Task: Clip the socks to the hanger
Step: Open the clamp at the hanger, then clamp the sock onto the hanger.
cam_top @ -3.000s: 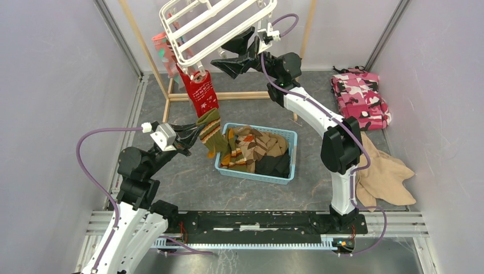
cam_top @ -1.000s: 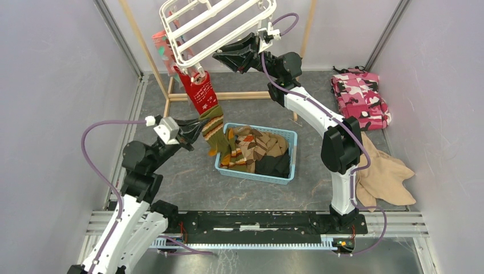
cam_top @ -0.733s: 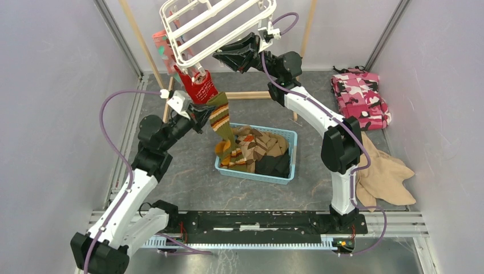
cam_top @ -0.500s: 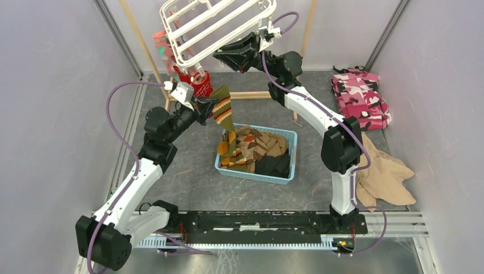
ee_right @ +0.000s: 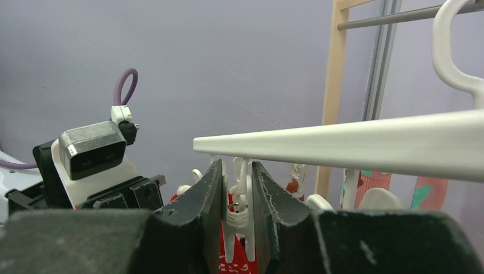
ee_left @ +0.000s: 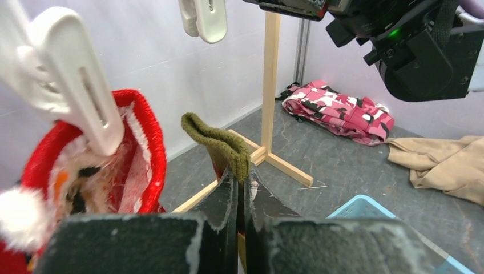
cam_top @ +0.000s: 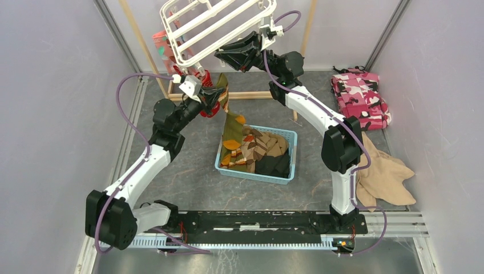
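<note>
The white hanger (cam_top: 217, 23) hangs tilted at the back, with a red sock (ee_left: 140, 154) pinched in one white clip (ee_left: 74, 80). My left gripper (cam_top: 220, 94) is just below the hanger's near rim, shut on the cuff of an olive striped sock (ee_left: 220, 142). That sock (cam_top: 231, 128) trails down to the basket. My right gripper (ee_right: 238, 171) reaches under the hanger's bar (ee_right: 354, 142), shut on a dangling white clip (ee_right: 238, 214) and squeezing its upper ends. In the top view the right gripper (cam_top: 222, 56) sits just above the left one.
A light blue basket (cam_top: 288, 157) holds several more socks (cam_top: 257, 145). A wooden frame stand (cam_top: 171, 94) rises behind the hanger. A pink camouflage cloth (cam_top: 359, 97) lies at the back right and a beige cloth (cam_top: 388, 177) beside the right arm's base.
The left arm has stretched out and carried the striped sock from beside the basket backward to the hanger's rim. The right gripper has closed on its clip.
</note>
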